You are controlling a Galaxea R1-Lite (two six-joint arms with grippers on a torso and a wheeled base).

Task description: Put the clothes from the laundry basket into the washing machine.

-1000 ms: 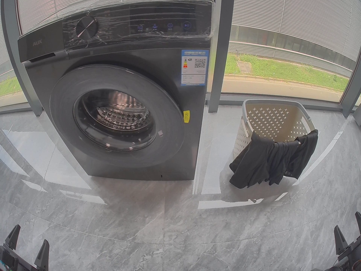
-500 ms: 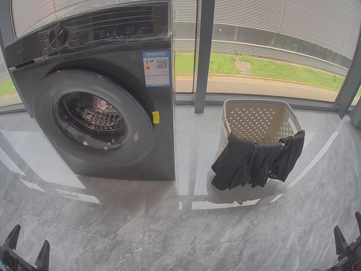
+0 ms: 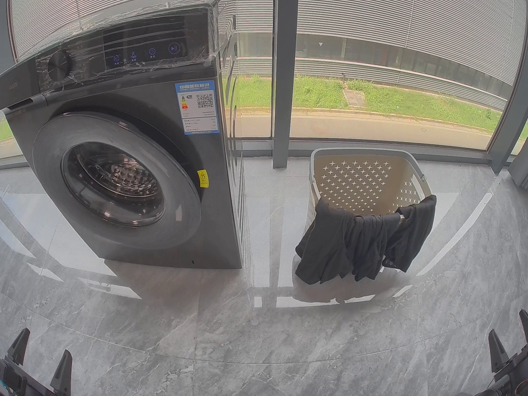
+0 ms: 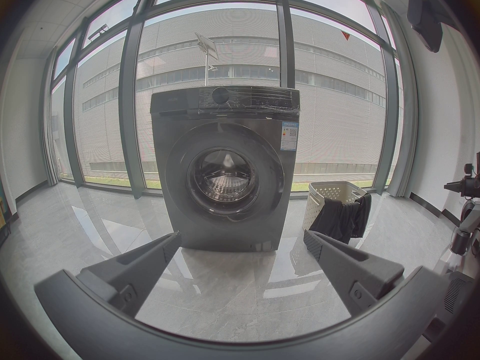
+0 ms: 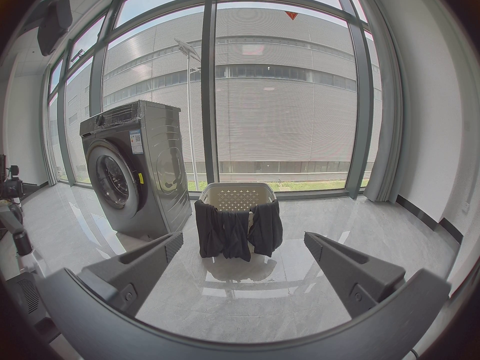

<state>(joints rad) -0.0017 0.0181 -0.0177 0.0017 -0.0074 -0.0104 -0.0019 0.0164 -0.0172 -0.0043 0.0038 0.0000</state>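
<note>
Clothes (image 3: 352, 243) draped along laundry basket (image 3: 363, 152) near rim; left hand (image 3: 44, 342), right hand (image 3: 507, 323) spread, empty.

Floor (image 3: 264, 336): grey marbled tiles, polished; window light is reflected. Windows (image 3: 396, 39): floor-to-ceiling, held in dark frames (image 3: 283, 67). Beyond the glass, a grey ribbed building (image 5: 285, 101) and grass (image 3: 396, 100) are seen. Wall (image 5: 435, 141): white, edged by dark skirting (image 5: 425, 216).

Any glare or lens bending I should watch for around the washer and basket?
Head view: window light leaves bright patches on the glossy grey marble floor beside the dark grey washing machine and cream plastic laundry basket; the black clothes over its rim stand out against it. Both wrist views: straight window frames bow outward.
</note>
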